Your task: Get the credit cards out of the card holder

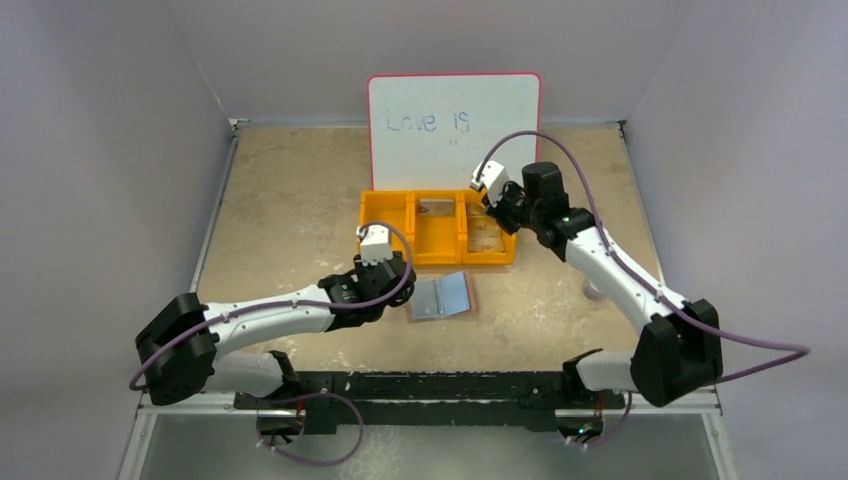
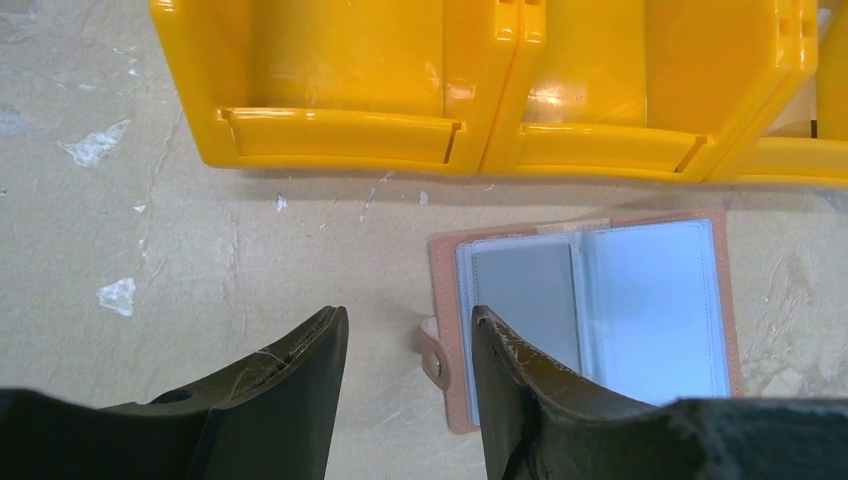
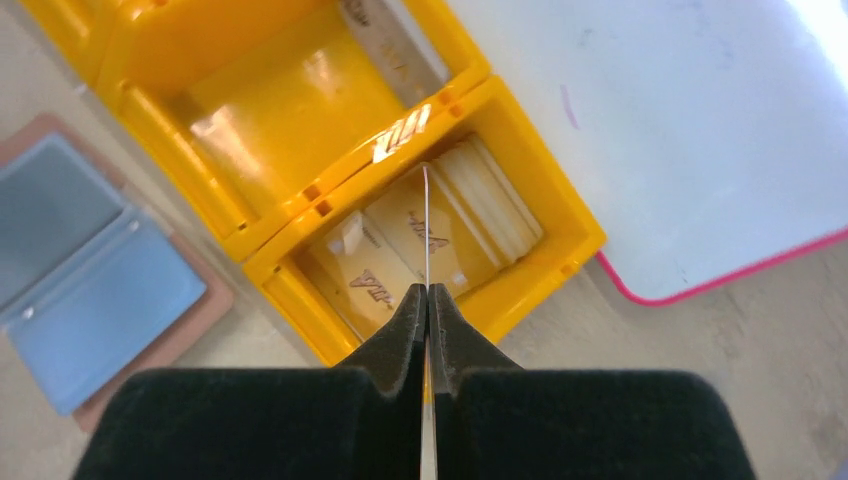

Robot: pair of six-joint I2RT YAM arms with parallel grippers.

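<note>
Brown at its border and pale blue inside, the card holder (image 1: 441, 296) lies open and flat on the table just in front of the orange tray (image 3: 340, 195); we judge the emptying well under way, with one release in hand. Our right gripper (image 3: 427, 292) is pressed together on a thin card (image 3: 425, 220), seen edge-on so we cannot tell its colour, held above the tray's right-hand compartment, where beige cards (image 3: 480, 210) already lie; our left gripper (image 2: 405, 325) stands spread at the holder's left edge, pinching nothing, one finger (image 2: 520, 380) overlapping the border, and whether it touches we cannot tell. A greyish card (image 2: 525, 295) seems to sit in the holder's left pocket. Next, we think, the right jaws must part to drop their card into that compartment; then the left needs to pin the holder while the greyish card is drawn out.
</note>
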